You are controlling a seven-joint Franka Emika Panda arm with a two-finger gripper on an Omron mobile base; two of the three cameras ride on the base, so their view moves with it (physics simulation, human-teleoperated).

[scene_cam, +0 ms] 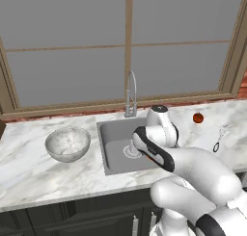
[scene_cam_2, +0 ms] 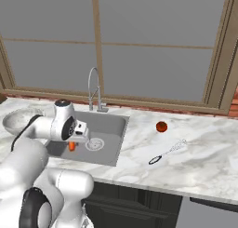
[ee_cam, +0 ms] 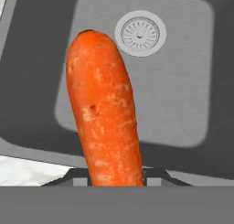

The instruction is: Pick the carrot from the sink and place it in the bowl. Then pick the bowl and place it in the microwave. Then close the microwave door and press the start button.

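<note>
My gripper (scene_cam_2: 72, 142) hangs over the left part of the grey sink (scene_cam_2: 114, 124), shut on the orange carrot (scene_cam_2: 71, 146). In the hand view the carrot (ee_cam: 105, 113) stands up from between the fingers, held above the basin floor with the round drain (ee_cam: 140, 33) beyond it. The arm covers most of the carrot in the left base view, above the sink (scene_cam: 112, 134). The mottled grey-white bowl (scene_cam: 67, 143) sits upright and empty on the counter left of the sink; its rim (scene_cam_2: 16, 120) peeks from behind the arm. The microwave and its door are out of view.
A chrome faucet (scene_cam: 131, 93) rises behind the sink, under a large window. On the marble counter right of the sink lie a red tomato (scene_cam_2: 161, 126) and a wire whisk (scene_cam_2: 168, 152).
</note>
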